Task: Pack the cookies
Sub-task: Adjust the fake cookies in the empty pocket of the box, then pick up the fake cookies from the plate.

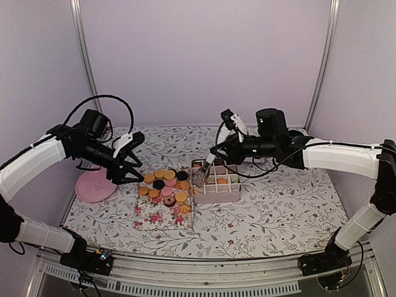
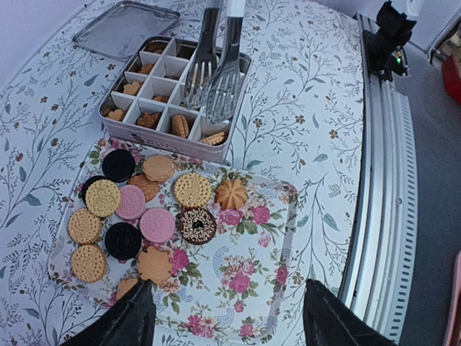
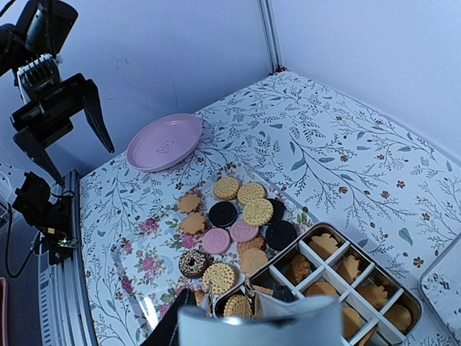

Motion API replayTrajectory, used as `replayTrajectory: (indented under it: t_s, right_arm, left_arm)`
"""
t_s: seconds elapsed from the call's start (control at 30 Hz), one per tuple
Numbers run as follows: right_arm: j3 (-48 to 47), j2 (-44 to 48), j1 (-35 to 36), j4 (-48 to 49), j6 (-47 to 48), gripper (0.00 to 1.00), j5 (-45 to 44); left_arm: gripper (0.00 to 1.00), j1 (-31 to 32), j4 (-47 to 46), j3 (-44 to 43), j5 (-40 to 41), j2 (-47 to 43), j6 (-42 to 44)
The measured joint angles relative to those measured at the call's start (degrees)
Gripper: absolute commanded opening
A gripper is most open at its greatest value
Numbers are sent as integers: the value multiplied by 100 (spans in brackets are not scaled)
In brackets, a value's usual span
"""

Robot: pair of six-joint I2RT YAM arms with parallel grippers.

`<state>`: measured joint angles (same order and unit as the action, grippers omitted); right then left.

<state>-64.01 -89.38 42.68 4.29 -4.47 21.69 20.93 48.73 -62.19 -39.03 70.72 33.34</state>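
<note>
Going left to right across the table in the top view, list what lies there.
pink plate → cookies on the flowered tray → divided box

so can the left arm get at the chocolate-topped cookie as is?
Probably yes. The left gripper hangs open over the tray, and the chocolate-topped cookie lies uncovered just ahead. The tongs are away over the box. A pink cookie sits right beside it, so pinching looks tight.
</note>
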Motion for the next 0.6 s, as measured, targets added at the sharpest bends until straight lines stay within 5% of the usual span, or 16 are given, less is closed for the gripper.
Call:
replayTrajectory:
  t_s: [0.37,0.6]
  right_arm:
    - [-138,-17,59,-44,11,36,-26]
    - [-1176,-761,544,50,146,39,-313]
  left_arm:
    - [71,-79,0,2,7,4,-39]
    - [74,-975,7,33,-160,258,-66]
